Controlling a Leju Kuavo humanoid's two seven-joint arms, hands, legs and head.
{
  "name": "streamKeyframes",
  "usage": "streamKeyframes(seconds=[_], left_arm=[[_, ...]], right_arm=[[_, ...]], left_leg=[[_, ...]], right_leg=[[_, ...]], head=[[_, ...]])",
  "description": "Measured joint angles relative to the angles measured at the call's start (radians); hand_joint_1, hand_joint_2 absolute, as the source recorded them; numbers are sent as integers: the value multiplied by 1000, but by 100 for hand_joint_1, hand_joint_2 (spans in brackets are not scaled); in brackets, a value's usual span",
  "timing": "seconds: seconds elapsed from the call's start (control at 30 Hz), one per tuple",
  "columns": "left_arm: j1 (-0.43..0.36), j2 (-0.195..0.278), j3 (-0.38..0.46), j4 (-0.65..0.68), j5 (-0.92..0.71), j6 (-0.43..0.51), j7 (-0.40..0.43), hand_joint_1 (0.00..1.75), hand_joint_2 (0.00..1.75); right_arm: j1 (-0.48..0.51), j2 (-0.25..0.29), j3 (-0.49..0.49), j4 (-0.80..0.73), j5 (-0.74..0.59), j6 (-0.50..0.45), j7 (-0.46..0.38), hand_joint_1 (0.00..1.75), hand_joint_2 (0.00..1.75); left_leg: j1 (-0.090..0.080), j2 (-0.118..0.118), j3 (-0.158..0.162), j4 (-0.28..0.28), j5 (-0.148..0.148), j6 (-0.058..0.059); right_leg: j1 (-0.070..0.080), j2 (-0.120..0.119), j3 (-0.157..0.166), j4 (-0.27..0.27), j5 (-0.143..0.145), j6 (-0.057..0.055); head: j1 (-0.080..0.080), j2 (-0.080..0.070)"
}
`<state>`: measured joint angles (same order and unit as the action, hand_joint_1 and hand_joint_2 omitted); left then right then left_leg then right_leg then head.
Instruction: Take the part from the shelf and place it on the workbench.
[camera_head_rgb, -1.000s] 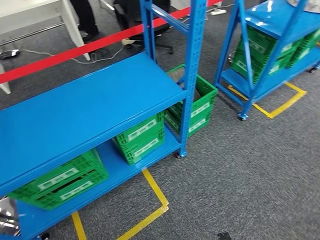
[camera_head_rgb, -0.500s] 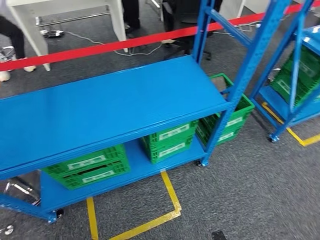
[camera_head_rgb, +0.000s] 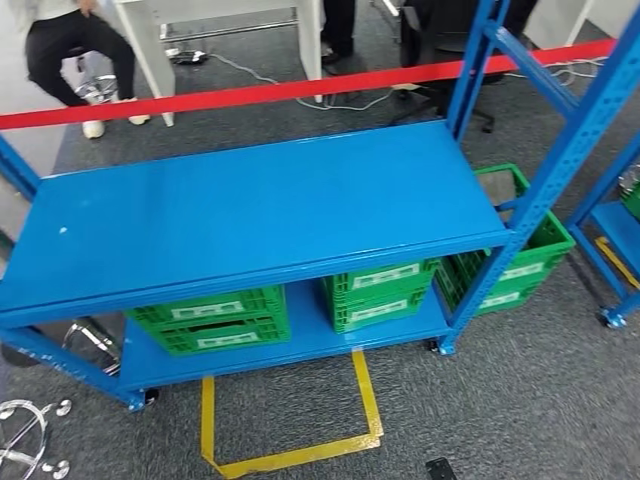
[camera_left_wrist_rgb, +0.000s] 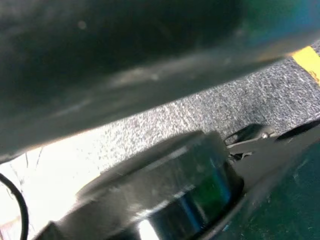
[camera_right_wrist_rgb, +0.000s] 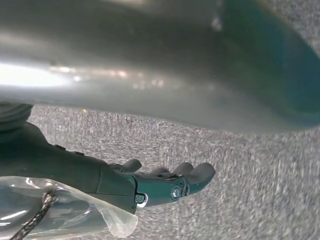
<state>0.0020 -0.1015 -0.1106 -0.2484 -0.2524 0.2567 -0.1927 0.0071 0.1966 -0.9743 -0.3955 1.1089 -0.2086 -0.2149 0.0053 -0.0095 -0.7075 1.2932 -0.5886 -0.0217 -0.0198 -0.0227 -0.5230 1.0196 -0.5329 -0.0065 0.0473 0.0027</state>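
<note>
My right hand (camera_right_wrist_rgb: 151, 182) hangs over grey carpet with its dark fingers (camera_right_wrist_rgb: 196, 172) stretched out almost straight. Clear plastic wrap (camera_right_wrist_rgb: 68, 212) with a braided cable inside sits at my own wrist, off the floor. The hand grips nothing. In the head view the blue shelf (camera_head_rgb: 249, 215) stands straight ahead, and its upper board is bare.
Green crates (camera_head_rgb: 215, 318) (camera_head_rgb: 381, 292) sit on the shelf's lower board, and another (camera_head_rgb: 521, 265) stands by its right post. Red barrier tape (camera_head_rgb: 302, 90) runs behind. Beyond it are a white table (camera_head_rgb: 151, 35) and a seated person (camera_head_rgb: 72, 45). Yellow floor tape (camera_head_rgb: 294, 450) marks a square.
The whole head view has swung across the shelf, so the camera has turned. The shelf now sits centred, the second blue rack has slid off to the right, and a seated person has come into sight.
</note>
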Motion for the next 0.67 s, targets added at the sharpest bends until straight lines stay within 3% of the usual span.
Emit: streamKeyframes(seconds=[0.03,0.07,0.1,0.13,0.2,0.23,0.3,0.33,0.37,0.43,0.47,0.53,0.67], left_arm=[[2,0,0,0,0,0,0,0,0],[4,0,0,0,0,0,0,0,0],[6,0,0,0,0,0,0,0,0],[5,0,0,0,0,0,0,0,0],[2,1,0,-2,0,1,-2,0,0],[1,2,0,-2,0,2,-2,0,0],[3,2,0,-4,0,4,-4,0,87],[6,2,0,-4,-1,6,-4,0,131],[7,2,0,-4,-2,9,-4,0,175],[8,1,-1,-6,-6,16,-4,0,175],[9,0,-1,-7,-7,20,-4,0,175],[12,-1,-1,-9,-2,23,-1,0,175],[20,4,0,-16,20,9,12,0,0]], right_arm=[[0,0,0,1,0,0,0,0,0],[-1,0,0,2,0,0,0,0,0],[-2,0,0,2,0,0,0,0,0],[-3,0,0,3,0,0,0,0,0],[-4,0,0,4,-2,0,-1,0,0],[-4,0,0,5,-4,0,-3,0,0],[-6,-1,0,7,-13,4,-11,0,0],[-7,-1,0,9,-19,6,-15,0,0],[-8,-2,0,11,-25,9,-19,0,44],[-10,-6,-1,16,-36,13,-20,0,131],[-11,-7,-1,19,-43,17,-19,0,175],[-11,-11,6,24,-71,29,-17,0,175],[-1,-24,56,29,-150,51,-6,0,0]], left_leg=[[1,4,-5,8,10,0],[1,7,11,-25,38,1],[0,16,43,-90,76,6],[-4,39,79,-159,104,13],[-17,80,125,-252,124,29],[-22,89,130,-264,118,35],[-20,71,133,-274,121,43],[-19,63,138,-280,124,45],[-17,57,143,-286,127,46],[-18,46,149,-288,127,43],[-18,42,149,-287,124,42],[-19,38,150,-286,120,43],[-19,38,150,-285,117,46]], right_leg=[[1,-15,3,0,-3,0],[1,-27,7,0,-6,0],[2,-39,12,0,-10,1],[3,-51,15,-1,-13,4],[7,-72,19,-2,-22,13],[8,-83,20,-5,-25,19],[9,-98,31,-13,-30,28],[9,-88,35,-14,-33,32],[9,-74,38,-18,-29,26],[9,-45,44,-27,-27,14],[9,-44,49,-34,-24,10],[7,-44,55,-39,-26,22],[7,-43,56,-42,-25,26]], head=[[0,0],[0,0],[0,0],[0,0],[1,0],[1,0],[2,0],[2,0],[4,0],[8,0],[9,0],[9,0],[9,0]])
